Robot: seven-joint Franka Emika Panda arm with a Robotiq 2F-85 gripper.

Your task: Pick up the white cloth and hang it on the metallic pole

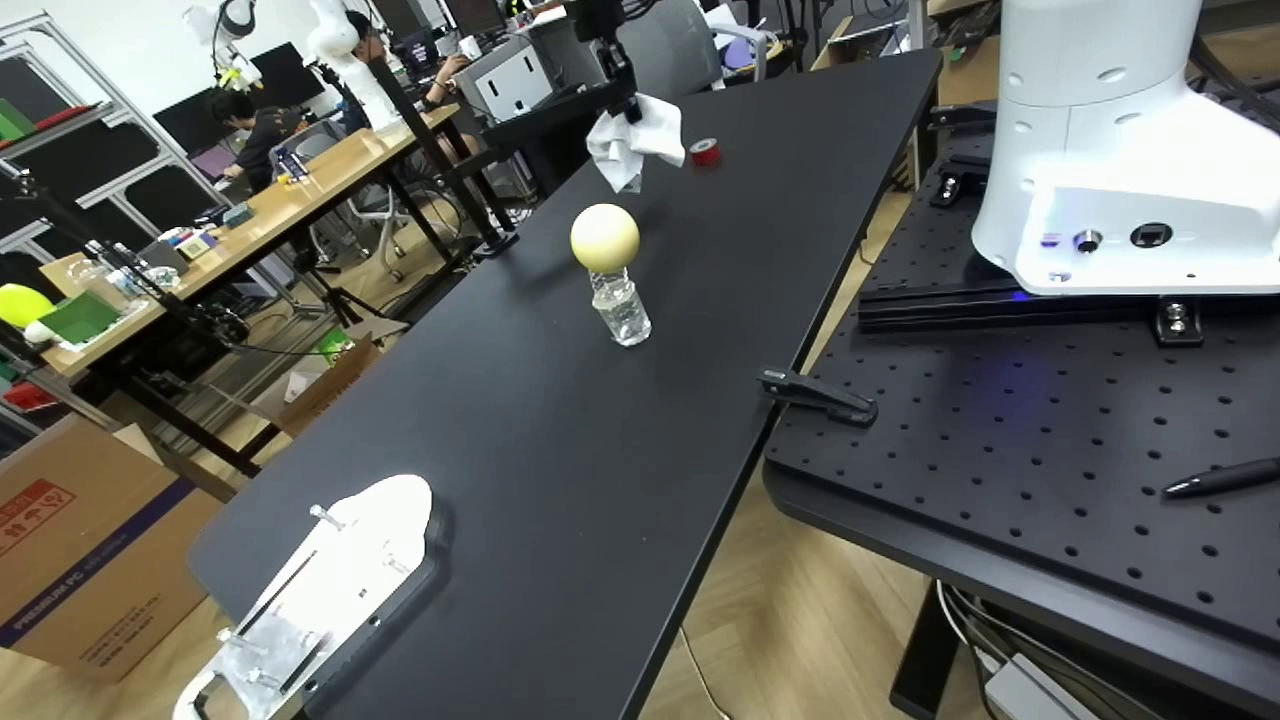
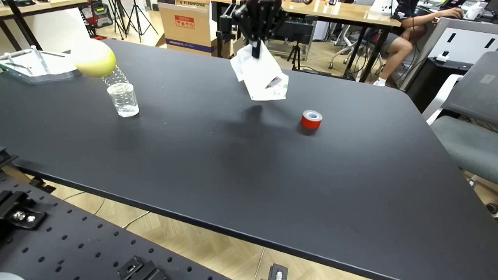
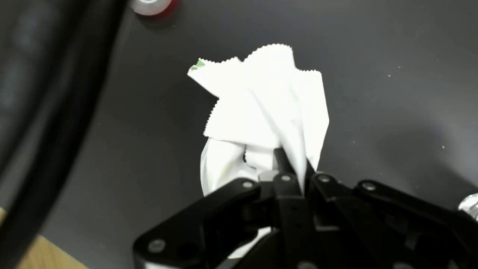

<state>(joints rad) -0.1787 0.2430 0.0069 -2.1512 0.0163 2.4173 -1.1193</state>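
Black table: tape, white board, perhaps a bottle.

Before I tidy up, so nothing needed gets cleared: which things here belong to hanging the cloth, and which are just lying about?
For the job:
gripper
white cloth
metal-looking pegs on white plate, likely hanging spot

Lying about:
red tape roll
clear bottle
yellow ball
black pen
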